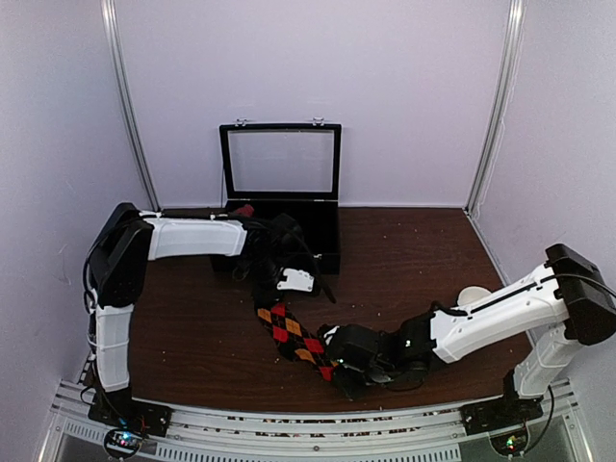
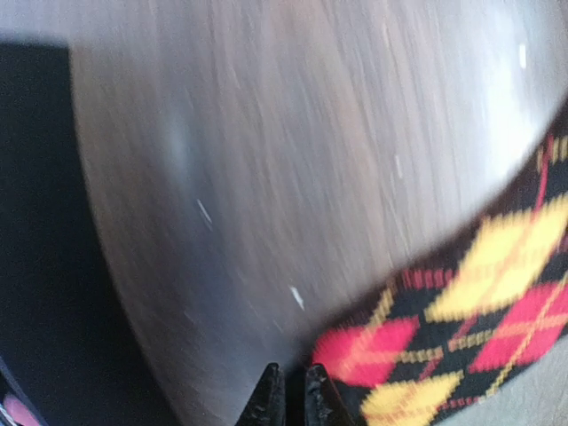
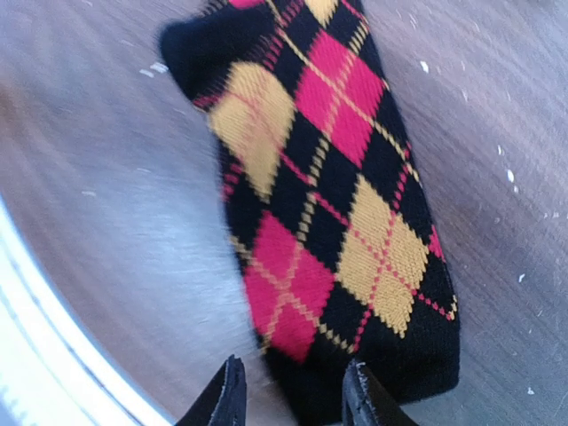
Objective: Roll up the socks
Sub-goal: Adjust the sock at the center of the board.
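1. Table [image 1: 414,250]: dark brown wood top with pale specks. Both arms are bolted at the near edge.
2. L arm [image 1: 192,236]: white links. It reaches across from the left toward the table's centre, passing in front of the case.
3. R arm [image 1: 491,318]: stretched low from the right side, wrist pointing left at the near-centre of the table.
4. Case [image 1: 322,226]: a black box at the back-centre of the table with its clear-paned lid standing up.
5. Argyle sock [image 1: 289,337]: black with red and orange diamonds. I see it flat on the wood, running diagonally from the L arm's tool down to the R arm's tool, w/ one end at each.
6. R gripper [image 3: 293,399]: fingers spread apart. The sock's black end lies on the table betw. them and they aren't pinching it.
7. L gripper [image 2: 293,404]: tips pressed nearly together w/ only a thin slit betw. them. The sock's red-diamond end sits right at the tips. I can't tell if any cloth is caught; the wrist view is blurred.
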You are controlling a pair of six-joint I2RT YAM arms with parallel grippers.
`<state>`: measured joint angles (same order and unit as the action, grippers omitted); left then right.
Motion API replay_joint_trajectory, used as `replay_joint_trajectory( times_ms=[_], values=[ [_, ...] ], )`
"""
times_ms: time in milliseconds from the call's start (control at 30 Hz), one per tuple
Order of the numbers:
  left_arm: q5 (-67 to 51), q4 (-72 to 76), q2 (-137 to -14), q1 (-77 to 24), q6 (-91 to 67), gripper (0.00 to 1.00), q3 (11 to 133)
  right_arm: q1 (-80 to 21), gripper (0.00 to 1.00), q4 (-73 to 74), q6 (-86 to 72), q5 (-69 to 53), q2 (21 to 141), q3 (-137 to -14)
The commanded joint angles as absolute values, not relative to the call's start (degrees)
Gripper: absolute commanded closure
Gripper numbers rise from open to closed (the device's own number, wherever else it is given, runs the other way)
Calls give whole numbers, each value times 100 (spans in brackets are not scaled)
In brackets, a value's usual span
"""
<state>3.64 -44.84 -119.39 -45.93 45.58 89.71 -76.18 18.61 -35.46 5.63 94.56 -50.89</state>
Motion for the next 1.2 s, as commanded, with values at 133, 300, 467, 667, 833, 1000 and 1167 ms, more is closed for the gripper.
replay_joint_trajectory(
  times_ms=[133,300,467,667,833,1000,1167],
  values=[
    [191,-4722,-12454,-4830,4824,87,10060,-7379,63,1821,-3502,477,7772,-4150],
    [-76,-5303,-12344,-4744,4500,87,10442,-7127,84,2112,-2934,632,8165,-4419],
    [-474,-5432,-11623,-4361,4229,89,9553,-7082,91,1957,-2413,808,8940,-4722],
    [-608,-5105,-11313,-3958,4136,90,8467,-7013,93,1741,-2140,741,9475,-4866],
    [-452,-4856,-11739,-3956,3976,91,8711,-7040,96,1618,-2236,526,9538,-4734],
    [-369,-4900,-12183,-3970,4020,91,9162,-7277,96,1542,-2367,463,9309,-4442],
    [-306,-4862,-12523,-4164,4029,91,9680,-7583,96,1394,-2463,314,9302,-4358]
  ],
)
